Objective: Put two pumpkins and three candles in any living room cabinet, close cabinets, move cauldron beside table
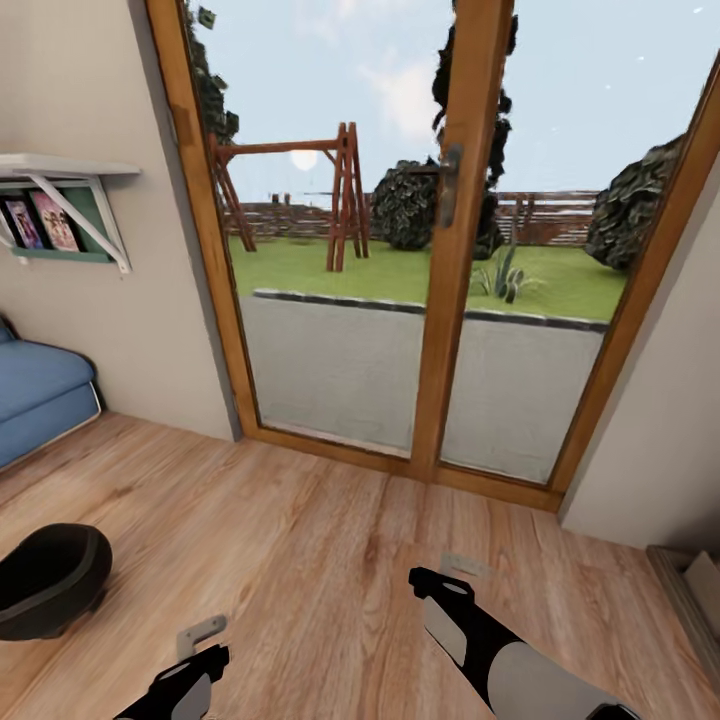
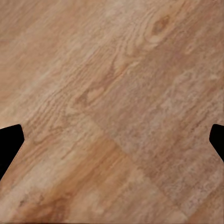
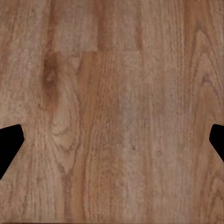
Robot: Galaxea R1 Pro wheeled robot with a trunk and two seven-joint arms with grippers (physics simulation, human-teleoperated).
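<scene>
The black cauldron [image 1: 45,580] stands on the wood floor at the lower left of the head view, left of my left arm. My left gripper [image 1: 200,635] hangs low over bare floorboards, a short way right of the cauldron. In the left wrist view its fingertips [image 2: 9,144] are spread wide with only floor between them. My right gripper [image 1: 455,568] is over the floor further right. It is open too, its fingertips [image 3: 10,147] wide apart over bare planks. Pumpkins, candles and the coffee table are out of view.
A wood-framed glass double door [image 1: 440,300] to a garden faces me. A blue sofa [image 1: 35,395] and a wall shelf [image 1: 60,170] with pictures are at the left. A brown wooden edge with a pale inside [image 1: 695,590] shows at the lower right; I cannot tell what it is.
</scene>
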